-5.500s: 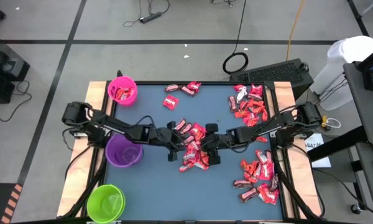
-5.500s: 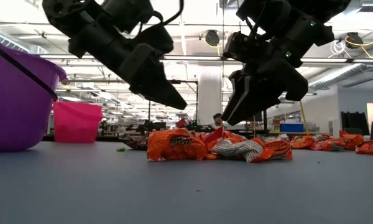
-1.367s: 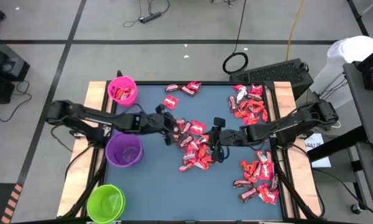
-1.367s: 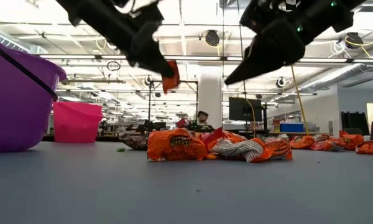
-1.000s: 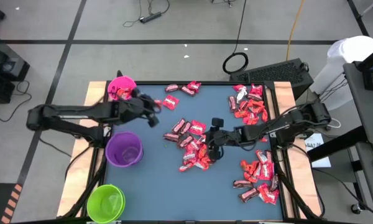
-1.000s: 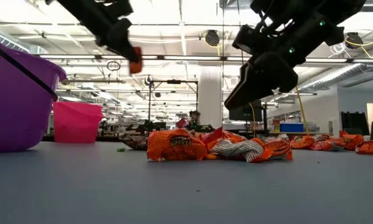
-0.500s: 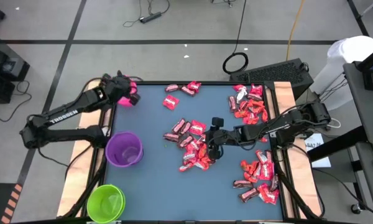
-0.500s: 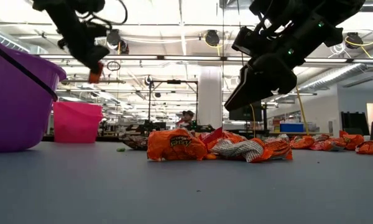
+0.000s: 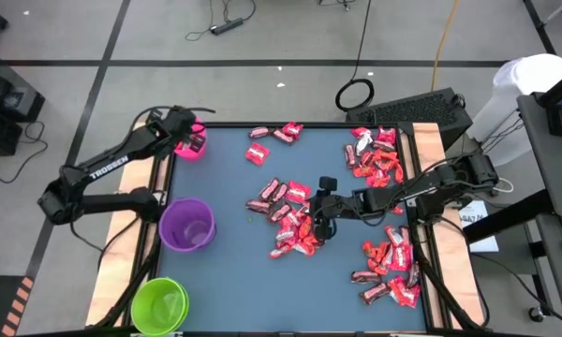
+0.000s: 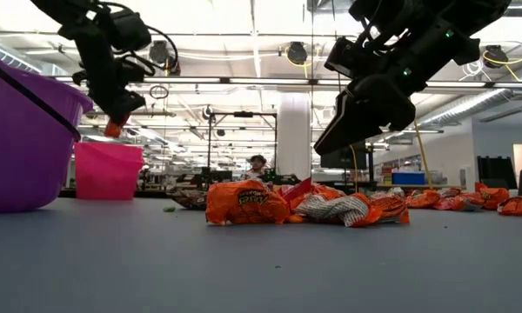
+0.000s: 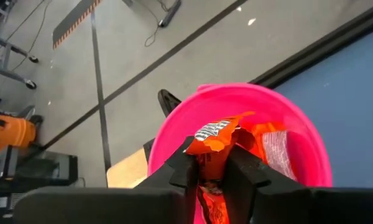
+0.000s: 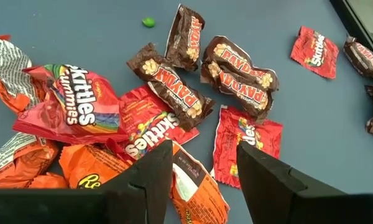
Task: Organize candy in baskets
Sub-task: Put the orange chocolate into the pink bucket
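Where pink basket [image 11: 311, 155] waits, clawed candy [image 11: 214, 140]

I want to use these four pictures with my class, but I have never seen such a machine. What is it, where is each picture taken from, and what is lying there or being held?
It is a robot with two dark arms at a blue table. One picture looks straight down, one looks level across the tabletop, and two come from cameras on the wrists. Wrapped candy lies in heaps. Three baskets stand at one side: the pink basket, the purple basket and the green basket. The left end effector grips an orange candy piece over the pink basket. The right end effector hangs open above the middle heap.
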You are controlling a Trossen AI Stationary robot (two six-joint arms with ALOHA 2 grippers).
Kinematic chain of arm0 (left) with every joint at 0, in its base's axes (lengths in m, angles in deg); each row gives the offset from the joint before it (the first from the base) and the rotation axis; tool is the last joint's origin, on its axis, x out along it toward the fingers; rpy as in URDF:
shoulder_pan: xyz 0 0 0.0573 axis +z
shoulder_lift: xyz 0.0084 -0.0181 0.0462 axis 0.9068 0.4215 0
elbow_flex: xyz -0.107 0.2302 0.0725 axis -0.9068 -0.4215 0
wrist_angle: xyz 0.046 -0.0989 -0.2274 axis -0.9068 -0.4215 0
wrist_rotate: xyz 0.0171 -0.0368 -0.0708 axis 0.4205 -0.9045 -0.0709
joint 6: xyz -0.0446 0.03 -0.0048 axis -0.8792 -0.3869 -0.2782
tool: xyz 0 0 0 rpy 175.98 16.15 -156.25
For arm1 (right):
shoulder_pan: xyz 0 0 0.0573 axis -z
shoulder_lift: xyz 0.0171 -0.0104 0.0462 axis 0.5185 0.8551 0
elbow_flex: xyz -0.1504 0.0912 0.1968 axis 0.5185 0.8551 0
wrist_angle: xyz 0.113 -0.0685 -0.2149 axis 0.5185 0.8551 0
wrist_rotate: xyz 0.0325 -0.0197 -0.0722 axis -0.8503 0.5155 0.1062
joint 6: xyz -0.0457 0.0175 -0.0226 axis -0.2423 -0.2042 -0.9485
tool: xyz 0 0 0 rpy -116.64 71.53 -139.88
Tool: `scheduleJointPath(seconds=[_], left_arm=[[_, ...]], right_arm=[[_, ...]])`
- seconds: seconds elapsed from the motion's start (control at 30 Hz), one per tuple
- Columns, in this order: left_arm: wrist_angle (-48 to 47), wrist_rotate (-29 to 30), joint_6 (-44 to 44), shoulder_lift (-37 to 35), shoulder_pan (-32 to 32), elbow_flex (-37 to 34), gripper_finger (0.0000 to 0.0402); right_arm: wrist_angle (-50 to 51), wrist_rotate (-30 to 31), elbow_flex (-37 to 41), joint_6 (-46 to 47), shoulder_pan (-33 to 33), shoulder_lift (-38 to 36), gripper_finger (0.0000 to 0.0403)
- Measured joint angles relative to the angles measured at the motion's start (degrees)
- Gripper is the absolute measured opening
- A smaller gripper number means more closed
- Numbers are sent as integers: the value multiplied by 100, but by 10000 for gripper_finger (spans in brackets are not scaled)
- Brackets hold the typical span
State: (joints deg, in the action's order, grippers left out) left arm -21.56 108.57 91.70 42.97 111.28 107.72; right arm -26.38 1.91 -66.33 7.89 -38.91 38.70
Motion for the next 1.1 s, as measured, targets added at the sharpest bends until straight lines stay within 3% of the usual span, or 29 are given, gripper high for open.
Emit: scheduleJointPath(seconds=[0.23, 0.37, 0.63, 0.83, 1.1], left_arm=[[-27, -68, 98, 57, 22, 0, 161], [-91, -185, 56, -11, -5, 35, 193], [-50, -480, 143, -478, -369, 42, 199], [-257, -1326, -214, -930, -888, 44, 199], [12, -2483, -302, -1397, -2196, 48, 199]], right_arm=[[-35, 2, 0, -28, 3, 0, 167], [-33, 0, 0, -32, 11, 0, 167], [-41, 0, 2, -42, 11, 0, 167], [-46, 0, 3, 111, 11, 0, 167], [-48, 0, 4, 153, 11, 0, 167]])
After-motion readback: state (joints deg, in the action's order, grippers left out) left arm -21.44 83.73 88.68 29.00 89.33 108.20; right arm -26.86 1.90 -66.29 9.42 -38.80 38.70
